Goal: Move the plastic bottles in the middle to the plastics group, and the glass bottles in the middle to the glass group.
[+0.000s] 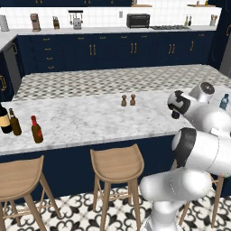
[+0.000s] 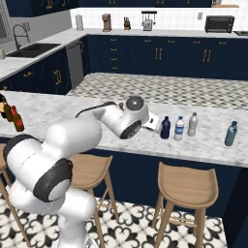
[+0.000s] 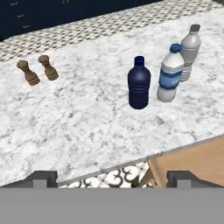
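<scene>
My gripper (image 3: 112,178) is open with nothing between its fingertips, held over the counter's front edge short of the bottles. The dark navy bottle (image 3: 139,84) stands upright nearest to it. Just right of that is the blue-labelled water bottle (image 3: 170,74), and the greyish clear bottle (image 3: 190,50) stands close behind it. In the right base view the hand (image 2: 155,122) hovers just left of the navy bottle (image 2: 165,128), and the teal-blue bottle (image 2: 231,133) stands apart to the right. At the counter's far left the red-capped reddish-brown bottle (image 1: 36,130) stands beside the amber bottle (image 1: 15,122) and the wine bottle (image 1: 4,118).
Two small wooden shakers (image 3: 38,70) stand mid-counter, left of the bottles. The marble counter (image 1: 90,119) has wide bare room between the two bottle clusters. Wooden stools (image 1: 117,164) stand below its front edge. My own arm (image 1: 203,149) hides the right part of the left base view.
</scene>
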Robot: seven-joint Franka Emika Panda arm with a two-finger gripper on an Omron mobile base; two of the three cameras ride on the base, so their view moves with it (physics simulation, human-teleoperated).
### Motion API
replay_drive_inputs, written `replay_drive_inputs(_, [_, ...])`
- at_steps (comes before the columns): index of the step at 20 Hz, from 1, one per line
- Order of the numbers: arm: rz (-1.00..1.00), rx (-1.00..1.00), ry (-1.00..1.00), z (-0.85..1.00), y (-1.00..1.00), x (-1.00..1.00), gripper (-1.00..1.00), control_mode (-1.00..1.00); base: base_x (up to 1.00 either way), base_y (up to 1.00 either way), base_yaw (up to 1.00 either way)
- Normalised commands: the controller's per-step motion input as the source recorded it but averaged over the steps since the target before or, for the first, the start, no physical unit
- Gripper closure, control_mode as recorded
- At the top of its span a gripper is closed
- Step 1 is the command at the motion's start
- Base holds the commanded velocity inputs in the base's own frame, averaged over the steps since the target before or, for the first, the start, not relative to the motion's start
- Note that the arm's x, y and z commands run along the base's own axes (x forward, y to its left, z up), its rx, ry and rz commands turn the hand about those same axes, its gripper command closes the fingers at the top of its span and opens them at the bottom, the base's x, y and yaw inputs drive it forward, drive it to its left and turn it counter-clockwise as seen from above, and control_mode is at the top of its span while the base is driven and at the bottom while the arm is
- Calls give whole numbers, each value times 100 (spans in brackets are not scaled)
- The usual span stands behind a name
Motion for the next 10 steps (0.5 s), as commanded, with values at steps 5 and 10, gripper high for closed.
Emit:
replay_drive_inputs(5, [24, 0, -24, 19, 27, -71, -100, -100, 0, 0, 0])
replay_drive_inputs(10, [15, 0, -15, 1, 55, -45, -100, -100, 0, 0, 0])
